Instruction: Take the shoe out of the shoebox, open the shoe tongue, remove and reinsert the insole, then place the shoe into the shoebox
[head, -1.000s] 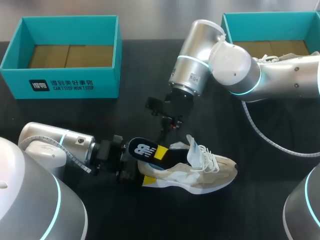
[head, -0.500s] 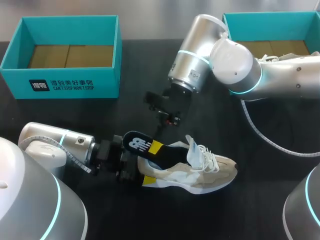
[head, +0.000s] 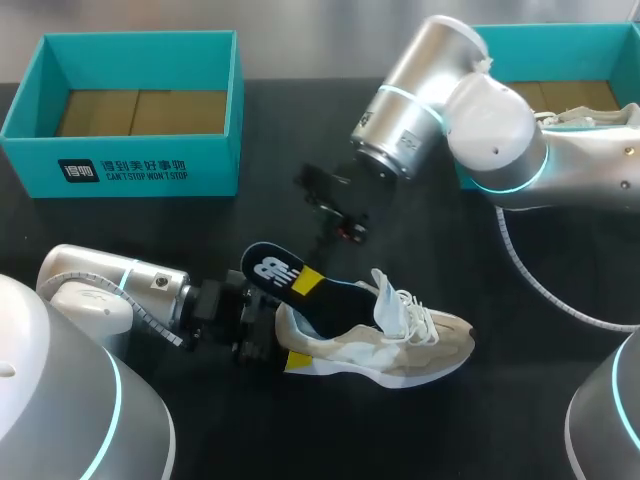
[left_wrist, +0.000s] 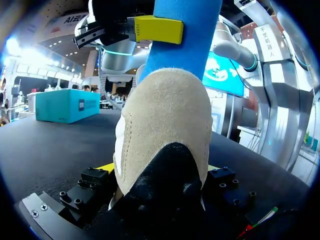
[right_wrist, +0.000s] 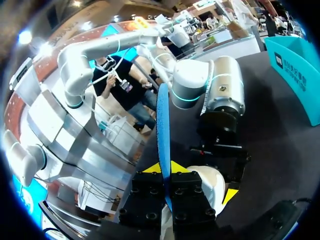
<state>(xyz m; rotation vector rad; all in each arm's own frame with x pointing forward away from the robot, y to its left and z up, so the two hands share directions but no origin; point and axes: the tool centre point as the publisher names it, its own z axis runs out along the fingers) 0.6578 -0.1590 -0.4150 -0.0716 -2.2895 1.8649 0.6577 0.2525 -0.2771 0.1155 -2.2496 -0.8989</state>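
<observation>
Insole risen in right hand, left hand seemingly clamping shoe, shoebox beyond

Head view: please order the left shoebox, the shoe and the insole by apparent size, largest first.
1. left shoebox
2. shoe
3. insole, though part of it is hidden inside the shoe, so only the visible part is ranked.

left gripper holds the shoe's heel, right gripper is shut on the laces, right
No: the right gripper is shut on the insole instead, per the right wrist view. The left gripper does hold the shoe by its heel.
</observation>
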